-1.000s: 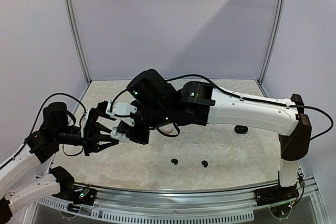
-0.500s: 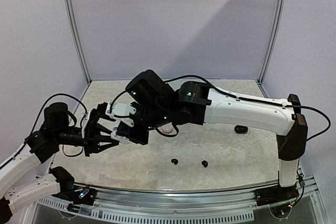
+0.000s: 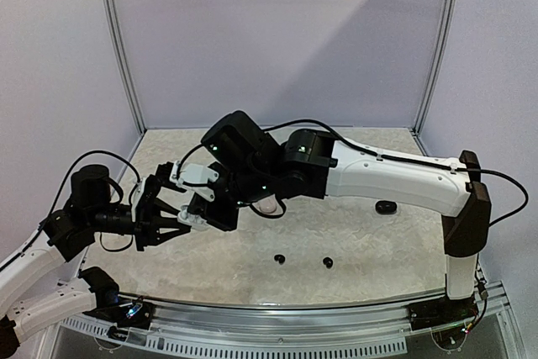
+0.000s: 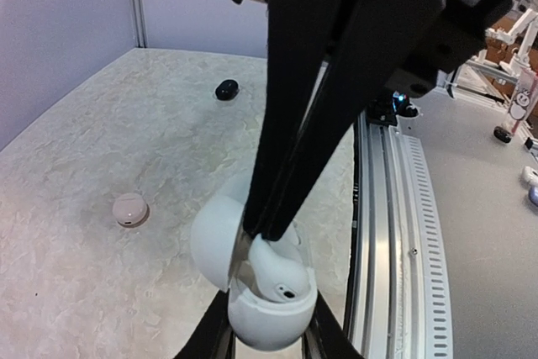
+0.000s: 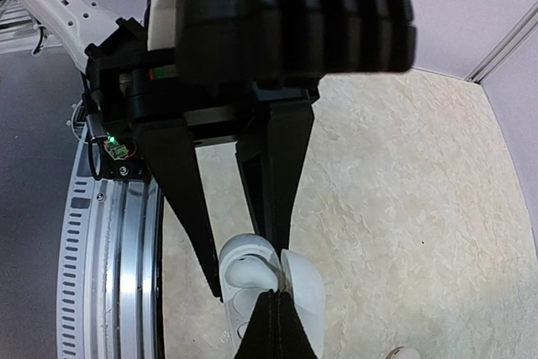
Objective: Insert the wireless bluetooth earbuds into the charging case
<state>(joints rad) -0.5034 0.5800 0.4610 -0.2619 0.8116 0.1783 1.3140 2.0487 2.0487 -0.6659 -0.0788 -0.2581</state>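
The pale, marbled bench (image 3: 370, 241) carries everything, with a metal rail along its near edge. The right arm (image 3: 395, 178) reaches from the right side across to the left, and the left arm (image 3: 34, 250) comes up from the near left corner to meet it above the bench. The left end effector (image 4: 267, 342) clamps an open white case (image 4: 261, 317) between its two dark fingers and holds it off the surface, with the hinged lid (image 4: 212, 241) swung back to one side. The right end effector (image 4: 257, 229) comes down onto the case from above with its long black fingers pressed together. Their tips meet on the upper end of a white earbud (image 4: 282, 275), which lies in the case's hollow. How firmly they pinch it is hard to tell. A closed pale round case (image 4: 129, 209) sits on the bench behind the held one, partly hidden under the right arm in the overhead view. A black case (image 4: 226, 88) lies well apart from it, toward the right side. Near the front rail a black earbud (image 3: 279, 258) and a second black earbud (image 3: 328, 262) lie loose on the bench, near each other and not touching, both outside any case.
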